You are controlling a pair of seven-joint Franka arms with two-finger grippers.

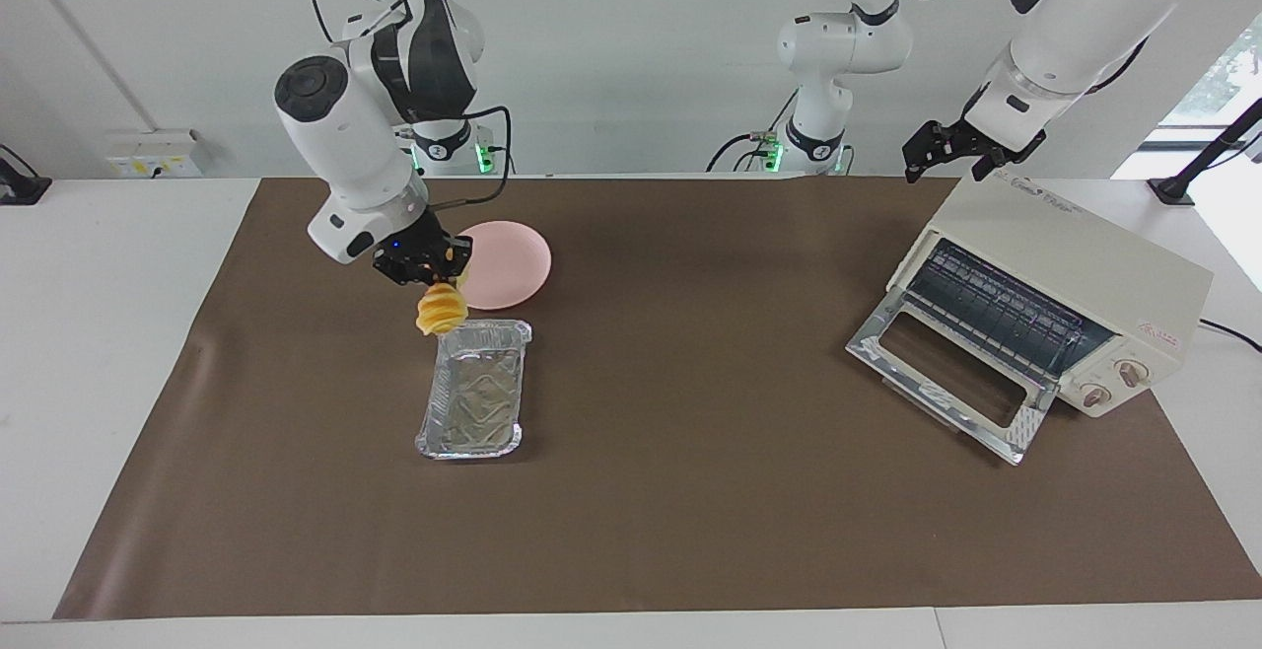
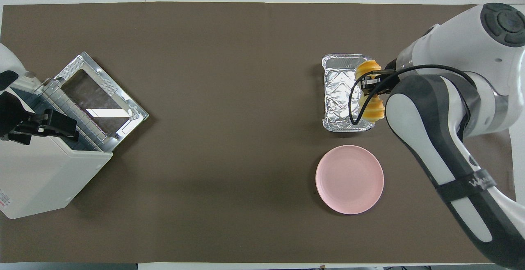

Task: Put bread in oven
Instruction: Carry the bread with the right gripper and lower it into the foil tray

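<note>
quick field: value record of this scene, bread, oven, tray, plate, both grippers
bread: held in the air over the foil tray
right gripper: shut on the bread
foil tray: empty, on the mat
pink plate: empty, nearer to the robots than the foil tray
oven: door down, rack bare
left gripper: open, waiting over the oven

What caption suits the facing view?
Right tool holds bread above foil tray; oven stands open.
</note>
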